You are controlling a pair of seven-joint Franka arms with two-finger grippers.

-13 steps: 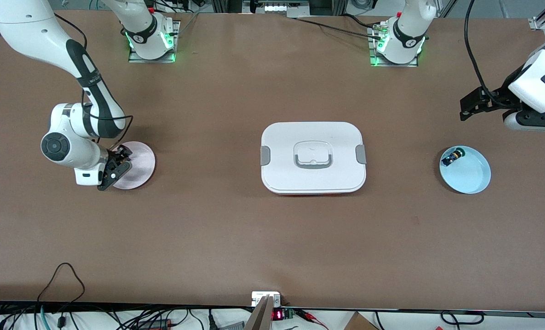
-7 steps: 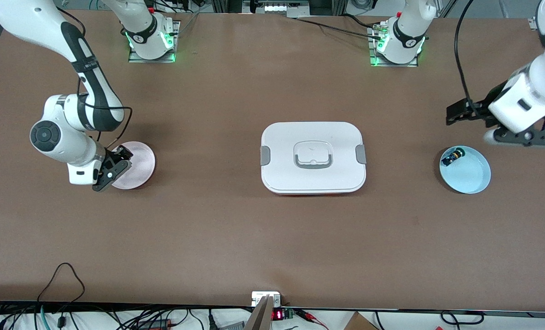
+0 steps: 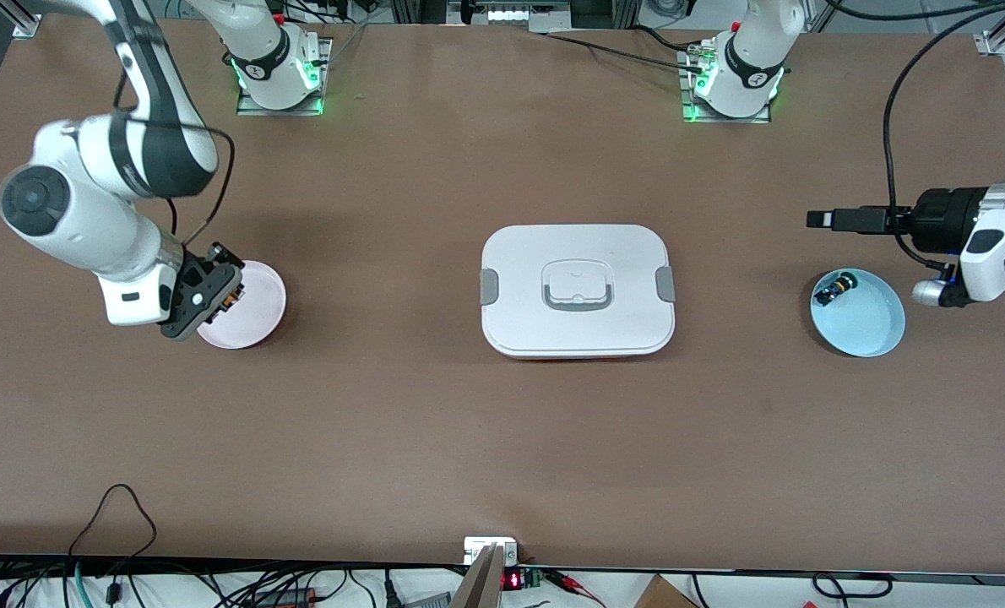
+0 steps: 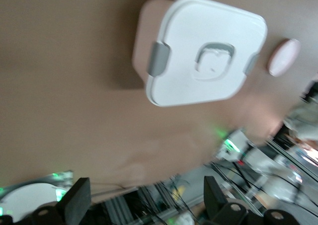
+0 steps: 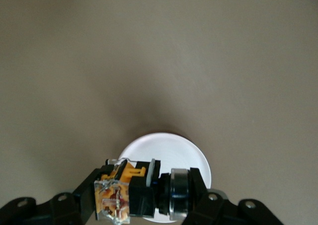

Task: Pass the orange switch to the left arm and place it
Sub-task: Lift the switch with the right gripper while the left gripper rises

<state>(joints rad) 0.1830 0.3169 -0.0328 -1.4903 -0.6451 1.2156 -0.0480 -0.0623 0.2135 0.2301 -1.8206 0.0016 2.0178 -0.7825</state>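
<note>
My right gripper is shut on the orange switch and holds it high above the pink plate. In the right wrist view the switch lies crosswise between the jaws of my right gripper, over the plate. The white box sits mid-table between the two plates and also shows in the left wrist view. My left gripper is open and empty, held slanted in the air beside the blue plate, pointing toward the box; its jaws are wide apart in the left wrist view.
A small black switch with a green-yellow tip lies in the blue plate, at its rim toward the box. The pink plate shows small in the left wrist view. Both arm bases stand along the table edge farthest from the front camera. Cables hang at the nearest edge.
My right arm has risen above the pink plate with the switch in its gripper. My left arm has swung down and tilted beside the blue plate.
</note>
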